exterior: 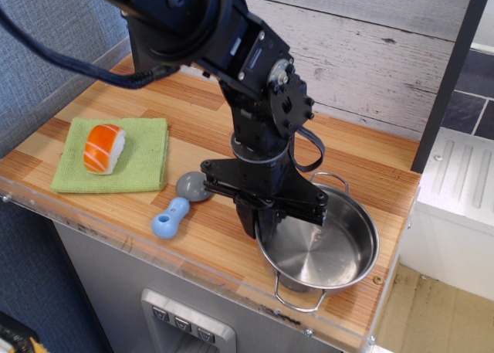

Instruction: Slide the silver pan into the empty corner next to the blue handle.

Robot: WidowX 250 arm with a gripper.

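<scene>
The silver pan [324, 249] sits on the striped wood countertop at the front right, one wire loop handle [297, 299] over the clear plastic rim. It fills most of the corner [361, 290], beside a small screw [377, 279]. My gripper [258, 222] points down at the pan's left rim, its fingers closed over the rim wall. The blue handle [169, 218] with its grey dome head [194, 186] lies to the left of the pan, apart from it.
A green cloth [143, 156] with an orange-and-white sushi piece [103, 147] lies at the left. A black post [145, 56] stands at the back left, a dark post [448, 75] at the right. A white unit [455, 206] sits beyond the right edge.
</scene>
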